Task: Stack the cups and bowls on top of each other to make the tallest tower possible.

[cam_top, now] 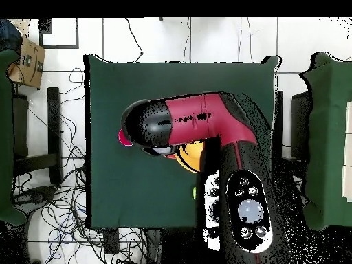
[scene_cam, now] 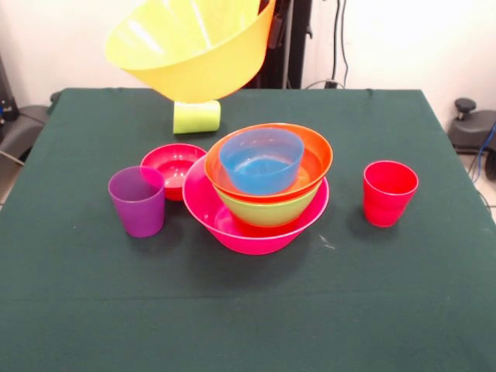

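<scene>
Fingers (scene_cam: 274,29) of the gripper (scene_cam: 271,25) showed only as a dark sliver at the right rim of the large yellow bowl (scene_cam: 194,54). Since that bowl hung tilted in mid-air at the upper left of the front view, I judged them clamped on its rim. The tower (scene_cam: 263,186) stood at the middle of the table (scene_cam: 248,325): the pink bowl (scene_cam: 256,232) lowest, the green bowl (scene_cam: 267,211) nested in it, then the orange-red bowl (scene_cam: 316,159), with the blue bowl (scene_cam: 262,160) sitting upright on top. A small red bowl (scene_cam: 172,165) rested just left of the pink one, touching or nearly so. The purple cup (scene_cam: 138,201) stood at the lower left of the pile, the red cup (scene_cam: 390,192) well apart to the right, and the lime green cup (scene_cam: 197,116) under the raised bowl near the frame's upper middle. From overhead the arm (cam_top: 192,124) covered the pile, with only a pink edge and a yellow patch peeking out. To my eye the step in hand was carrying the yellow bowl to the tower. Next, it needed to shift right and toward the frame's bottom until centred over the blue bowl, level out, come down gently and be let go. Being so wide, it might rock or slide off that small perch.
</scene>
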Motion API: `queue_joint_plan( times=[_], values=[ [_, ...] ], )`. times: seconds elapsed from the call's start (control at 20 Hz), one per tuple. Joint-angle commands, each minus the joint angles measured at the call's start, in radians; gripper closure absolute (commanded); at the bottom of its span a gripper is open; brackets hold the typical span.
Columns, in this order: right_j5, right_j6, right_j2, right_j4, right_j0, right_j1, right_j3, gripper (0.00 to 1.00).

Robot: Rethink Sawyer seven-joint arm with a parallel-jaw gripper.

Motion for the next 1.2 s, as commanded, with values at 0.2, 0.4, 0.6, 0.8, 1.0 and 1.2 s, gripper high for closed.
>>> queue_joint_plan(
  times=[0.2, 0.4, 0.6, 0.8, 1.0, 1.2],
  values=[
    [0.03, 0.14, -0.046, 0.025, 0.044, 0.057, -0.047, 1.0],
    [0.027, 0.129, -0.045, 0.038, 0.046, 0.072, -0.067, 1.0],
    [0.02, 0.123, -0.051, 0.043, 0.052, 0.087, -0.083, 1.0],
    [0.032, 0.121, -0.063, 0.059, 0.063, 0.075, -0.081, 1.0],
    [0.052, 0.11, -0.073, 0.074, 0.069, 0.07, -0.094, 1.0],
    [0.065, 0.102, -0.075, 0.08, 0.074, 0.082, -0.121, 1.0]
  ],
)
